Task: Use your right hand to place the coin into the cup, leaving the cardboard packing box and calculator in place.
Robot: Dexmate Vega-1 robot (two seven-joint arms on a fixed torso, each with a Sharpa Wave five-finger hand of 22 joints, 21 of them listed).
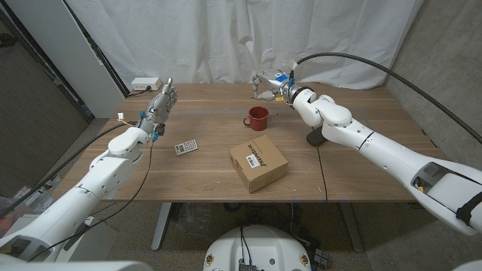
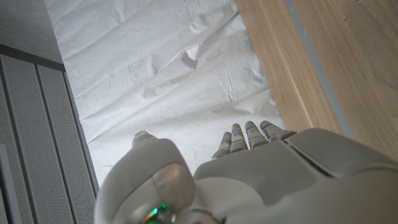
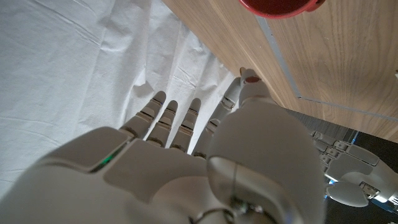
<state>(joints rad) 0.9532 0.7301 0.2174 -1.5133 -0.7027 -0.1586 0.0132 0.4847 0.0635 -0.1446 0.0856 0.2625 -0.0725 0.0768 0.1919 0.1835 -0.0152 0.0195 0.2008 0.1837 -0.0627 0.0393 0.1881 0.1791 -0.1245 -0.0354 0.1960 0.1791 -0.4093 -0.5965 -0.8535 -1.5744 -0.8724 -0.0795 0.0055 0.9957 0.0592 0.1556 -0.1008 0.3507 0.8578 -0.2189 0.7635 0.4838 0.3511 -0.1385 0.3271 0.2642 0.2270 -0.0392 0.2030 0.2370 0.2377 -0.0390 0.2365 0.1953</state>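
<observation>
- Desk (image 1: 196, 169): wooden top, white curtain behind its far edge, dark panels past its left edge.
- Cup (image 1: 257, 117): red, with handle, upright on the far half of the desk near the middle; its rim also appeared in the right wrist view (image 3: 277, 6).
- Coin: held in the right hand.
- Cardboard packing box (image 1: 258, 164): closed, labelled on top, set askew toward the near edge at mid-desk, well apart from the cup.
- Calculator (image 1: 186, 147): small, lying flat on the left half of the desk, apart from the box and the cup.
- White box (image 1: 144, 83): at the far left corner, with a cable.
- Right hand (image 1: 269, 86): raised over the far edge of the desk, just beyond the cup; right wrist view (image 3: 205, 155) showed fingers extended and slightly apart, the coin pinched between thumb and index fingertip.
- Left hand (image 1: 162, 102): held up above the left part of the desk, fingers straight and together, holding nothing; seen likewise in the left wrist view (image 2: 249, 162).
- Open room: bare wood between cup and box, and along the right side of the desk under the right arm.
</observation>
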